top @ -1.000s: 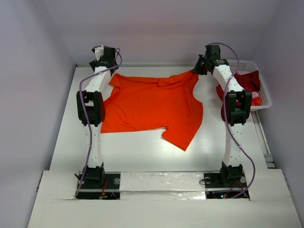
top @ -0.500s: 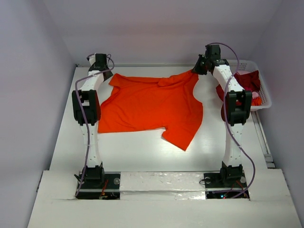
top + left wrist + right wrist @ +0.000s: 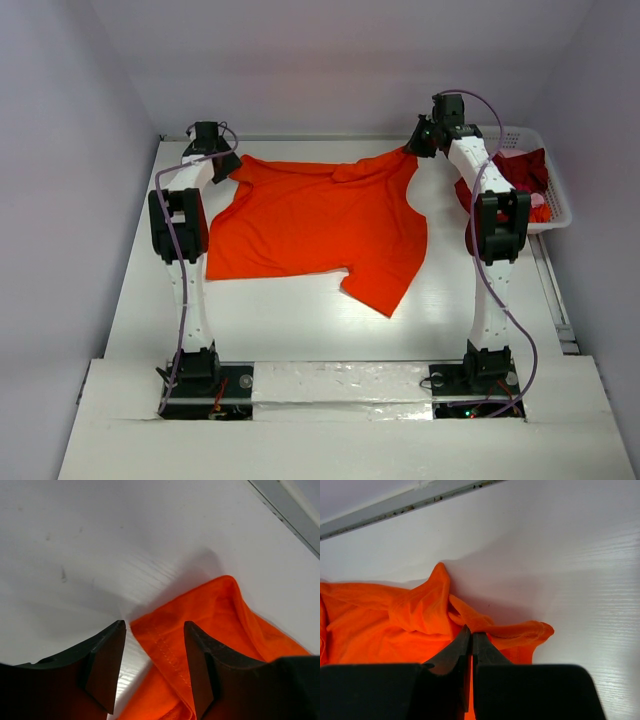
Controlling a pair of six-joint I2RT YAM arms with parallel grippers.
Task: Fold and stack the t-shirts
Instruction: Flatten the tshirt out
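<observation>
A bright orange cotton t-shirt lies spread on the white table between the two arms. Its body is mostly flat, one flap reaches toward the near edge, and its far right part is bunched into wrinkles. The left pincer stands wide, its two dark fingers straddling the shirt's far left corner, where a stitched hem folds over on itself. The cloth sits between the fingers, with neither pad seen pressing on it. The right pincer is clamped tight on a pinch of orange fabric at the opposite far corner, with ridges of cloth gathered just ahead of its tips. Off the right pincer's outer side, a white plastic lattice basket holds dark crimson shirts in a heap.
</observation>
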